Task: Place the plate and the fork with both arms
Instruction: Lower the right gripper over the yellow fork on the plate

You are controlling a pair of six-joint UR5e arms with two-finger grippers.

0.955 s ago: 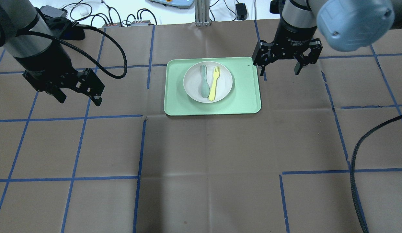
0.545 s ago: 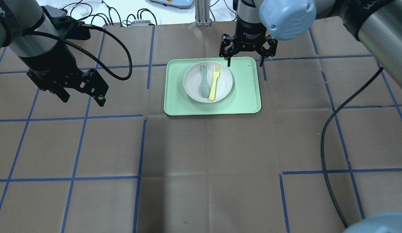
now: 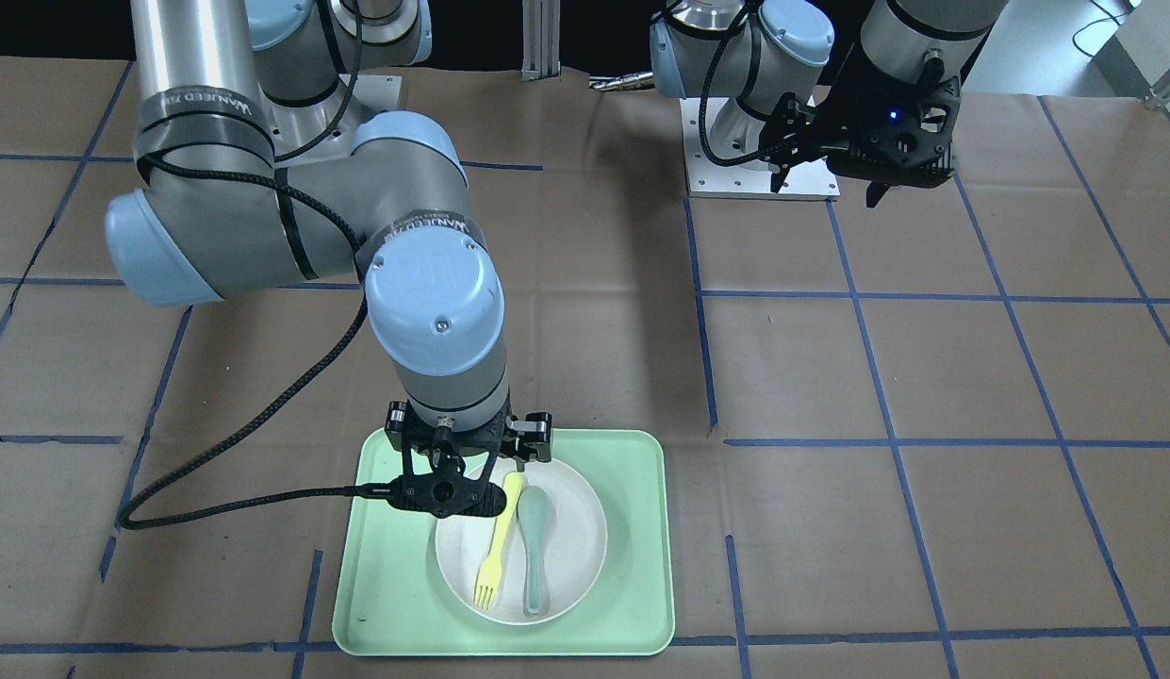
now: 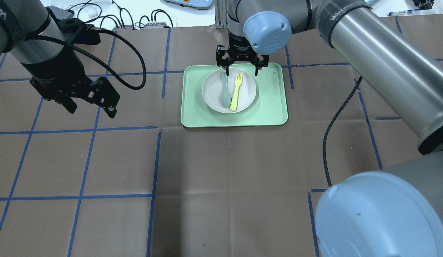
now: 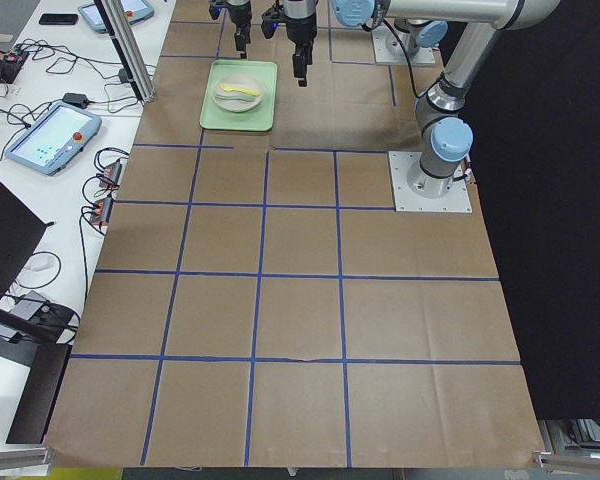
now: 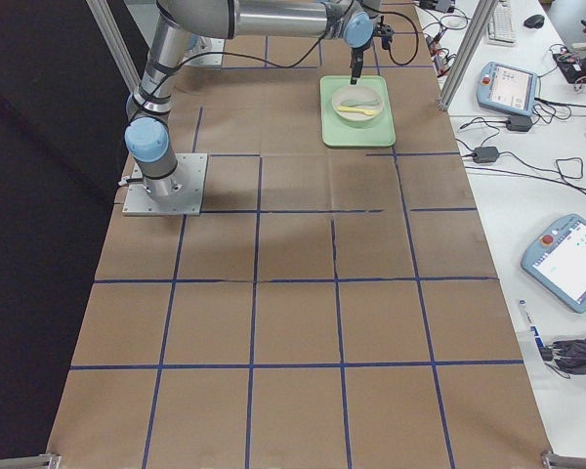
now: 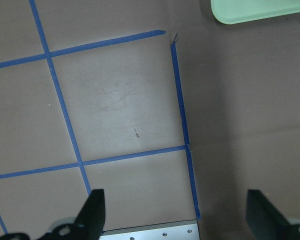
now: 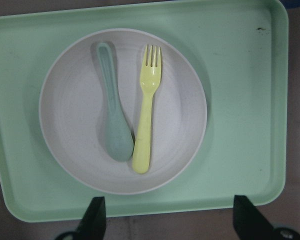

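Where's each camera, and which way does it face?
Overhead: behind the robot, looking down; both arms, right gripper over the plate.
Front: across the table, facing the robot; both arms.
Left side: table's left end, looking along it; both arms.
Right side: opposite end; right arm nearest.
Left wrist: down at table; own fingertips.
Right wrist: down at fork and spoon; own fingertips.
Shared: both wrists see the tray.

Reads "REALMAN" in white on the black band point(image 3: 204, 117) round the right arm point(image 3: 226, 236), well back from the tray point(image 3: 387, 585) toward the robot's base, with further characters too small to make out. Reads the same on a second band point(image 3: 422, 229), nearer the tray. Shows only a faint, unreadable raised mark on the blue joint cap point(image 3: 436, 294) just behind the tray.
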